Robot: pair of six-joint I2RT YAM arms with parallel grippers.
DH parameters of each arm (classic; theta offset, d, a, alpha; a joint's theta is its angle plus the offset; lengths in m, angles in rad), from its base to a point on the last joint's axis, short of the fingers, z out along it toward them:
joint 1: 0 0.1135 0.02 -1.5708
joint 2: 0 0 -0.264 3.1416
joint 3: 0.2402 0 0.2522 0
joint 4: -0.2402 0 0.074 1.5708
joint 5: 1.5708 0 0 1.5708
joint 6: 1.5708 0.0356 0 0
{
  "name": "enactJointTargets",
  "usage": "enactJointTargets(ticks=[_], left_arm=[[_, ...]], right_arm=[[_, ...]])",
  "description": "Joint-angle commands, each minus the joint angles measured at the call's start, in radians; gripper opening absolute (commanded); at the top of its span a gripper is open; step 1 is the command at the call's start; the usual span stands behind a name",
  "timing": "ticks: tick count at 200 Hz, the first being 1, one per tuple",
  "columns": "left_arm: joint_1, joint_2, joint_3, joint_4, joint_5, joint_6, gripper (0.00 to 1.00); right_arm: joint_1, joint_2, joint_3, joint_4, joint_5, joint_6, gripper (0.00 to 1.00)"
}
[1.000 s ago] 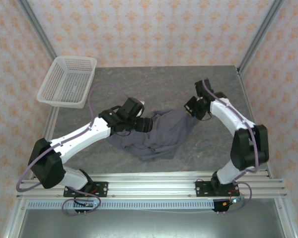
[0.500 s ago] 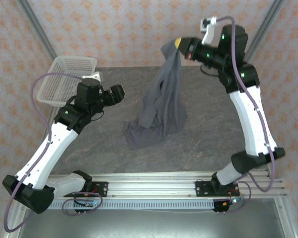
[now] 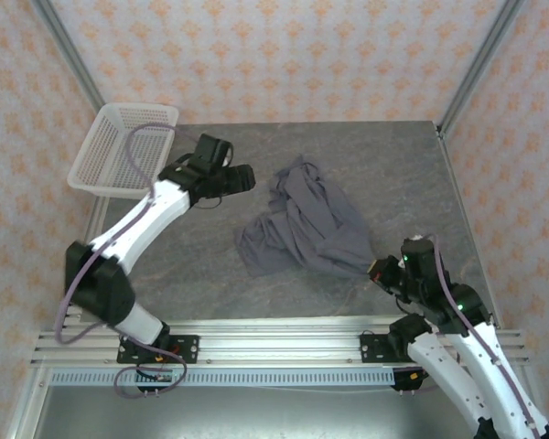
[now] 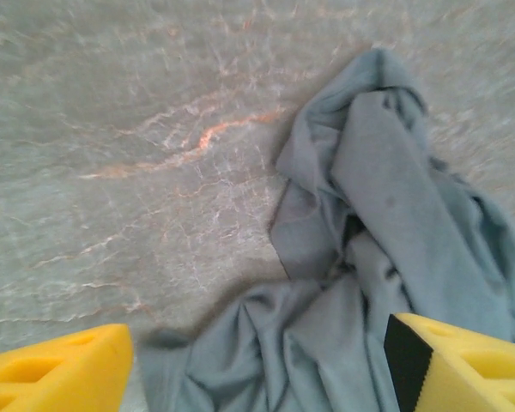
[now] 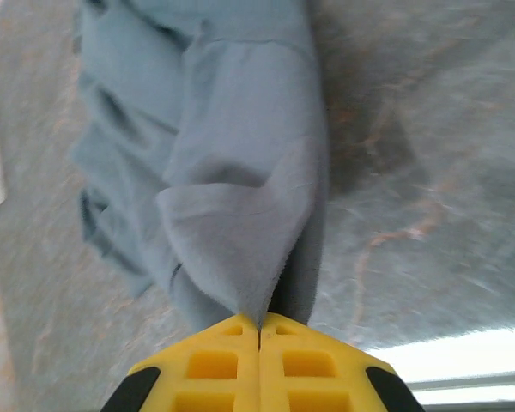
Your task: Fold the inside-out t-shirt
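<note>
1. Starting nearest the bases, the right gripper [image 3: 377, 271] is found well above the near right of the table [image 3: 412, 165]. Its jaws are closed tight on a corner of the inside-out t-shirt [image 3: 302, 224].
2. The right arm is folded back close to its base, and the wrist is pointed away towards the cloth.
3. The pinch is shown plainly from the right wrist. A folded peak of the t-shirt [image 5: 215, 154] is clamped where the yellow fingers [image 5: 215, 365] meet, a detail too small to be read from above.
4. The t-shirt is laid crumpled across the middle of the table, running from the held corner away and leftward.
5. The left arm is stretched far out over the table. The left gripper [image 3: 242, 176] is held near the garment's far left edge, apart from it, with jaws spread wide and nothing between them.
6. From the left wrist, the yellow fingertips [image 4: 56, 373] are seen well apart, with rumpled cloth [image 4: 395, 215] ahead of them.
7. A white mesh basket [image 3: 123, 146] is set at the far left corner.
</note>
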Motion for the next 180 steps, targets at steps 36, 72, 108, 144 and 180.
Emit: enactJointTargets(ticks=[36,72,108,144,180], left_arm=[[-0.081,0.465,0.410,-0.013,-0.066,0.014,0.77],[-0.081,0.817,0.819,-0.090,-0.018,0.064,0.74],[-0.081,1.104,1.207,-0.255,-0.040,0.161,0.74],[-0.066,1.110,1.189,-0.239,-0.032,0.159,0.00],[0.008,0.805,1.081,-0.165,0.027,0.118,0.00]], right_arm=[[-0.002,0.193,0.074,-0.115,0.096,-0.012,0.00],[-0.003,0.169,0.043,-0.043,0.058,0.003,0.00],[-0.002,0.174,0.034,-0.004,0.032,0.006,0.00],[-0.002,0.201,0.077,0.019,0.037,-0.011,0.00],[-0.003,0.239,0.189,0.009,0.276,-0.048,0.00]])
